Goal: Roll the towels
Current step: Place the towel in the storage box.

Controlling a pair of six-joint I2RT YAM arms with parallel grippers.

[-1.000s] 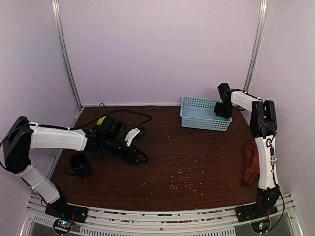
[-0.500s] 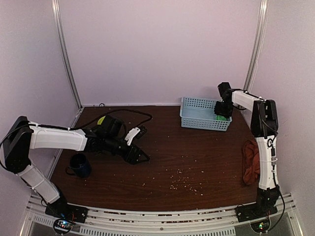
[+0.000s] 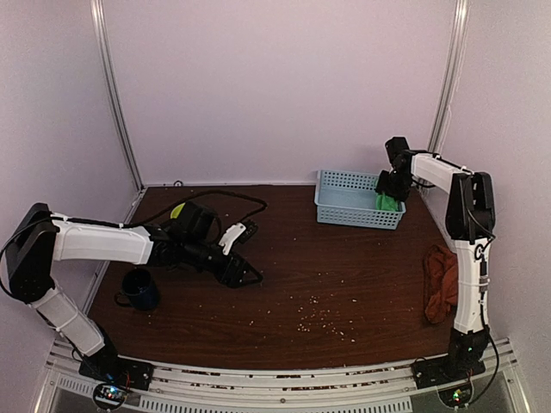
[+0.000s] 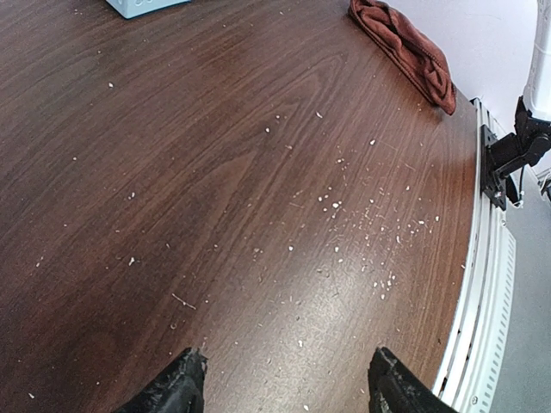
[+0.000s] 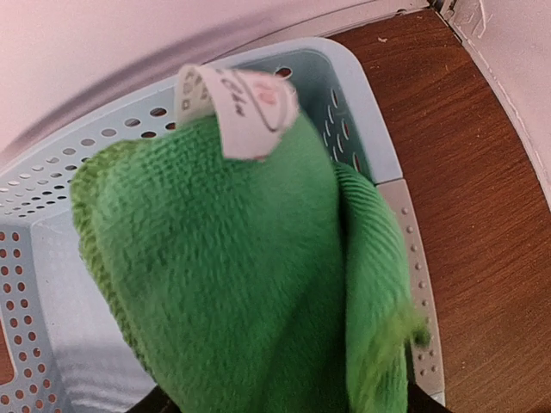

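The bright green towel (image 5: 250, 284) with a white label hangs bunched from my right gripper (image 3: 392, 191), just above the right end of the light-blue basket (image 3: 344, 200); it also shows in the top view (image 3: 386, 202). The gripper's fingers are almost fully hidden behind the cloth. The rust-red towel (image 3: 441, 284) lies crumpled at the table's right edge, beside the right arm; it also shows in the left wrist view (image 4: 405, 47). My left gripper (image 3: 245, 274) is open and empty, low over the bare wood at left centre, its fingertips (image 4: 181, 387) wide apart.
A dark blue mug (image 3: 138, 288) stands near the left front. A yellow-green object lies at back left. Crumbs (image 3: 314, 317) scatter the wood. The metal rail (image 4: 491, 284) marks the front edge.
My right gripper has risen a little with the green towel, lifting it at the basket's right end. The left arm has barely moved.
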